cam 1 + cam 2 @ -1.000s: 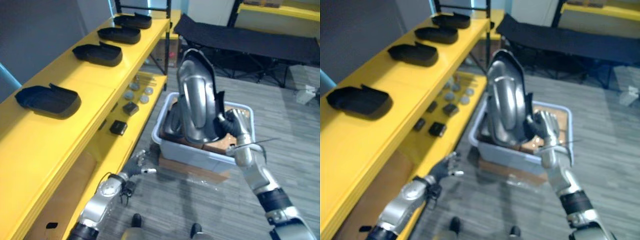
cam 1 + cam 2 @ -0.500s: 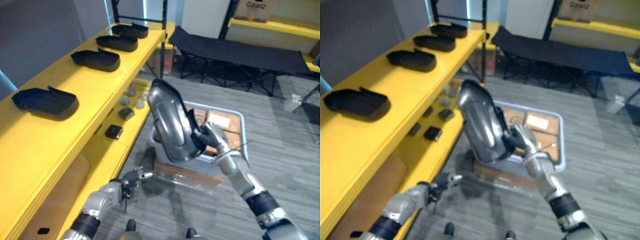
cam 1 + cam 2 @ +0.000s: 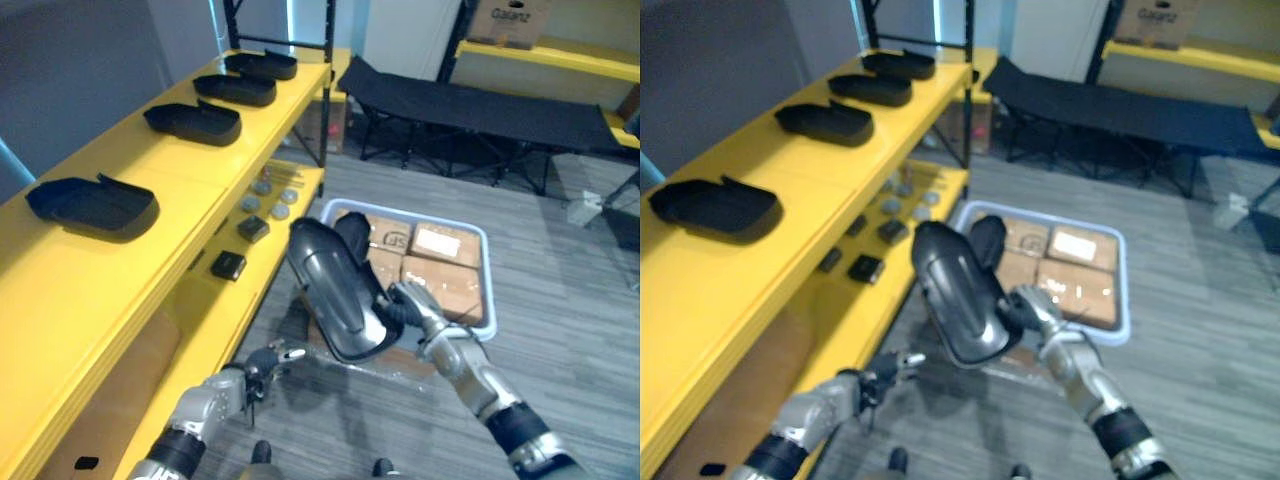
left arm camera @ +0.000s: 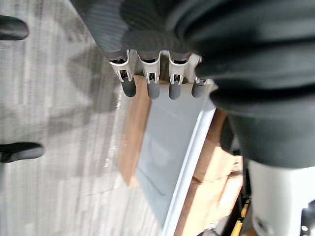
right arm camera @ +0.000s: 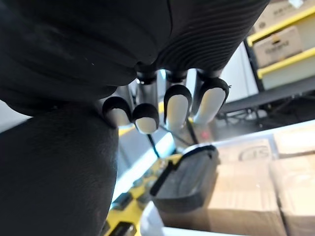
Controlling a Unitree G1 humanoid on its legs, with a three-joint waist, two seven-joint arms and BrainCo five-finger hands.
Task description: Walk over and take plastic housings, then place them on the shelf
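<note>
Item: plastic housing [image 3: 335,292], large, dark and glossy, tilted at frame centre. My right hand [image 3: 420,310] has its fingers [image 5: 177,105] curled round its lower right edge.
My left hand [image 3: 262,362]: lower left, fingers relaxed, holding nothing.
Just behind: grey bin [image 3: 488,290] with cardboard boxes [image 3: 440,270] and a second housing [image 3: 352,232].
Upper left: yellow shelf [image 3: 170,165] carrying a row of black housings [image 3: 193,117].

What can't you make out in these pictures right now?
1. The second housing, in the bin: its lower part is hidden behind the held plastic housing, eye views.
2. The bin's near-left corner: covered by that housing.
3. Small parts on the lower shelf: too small to identify.
</note>
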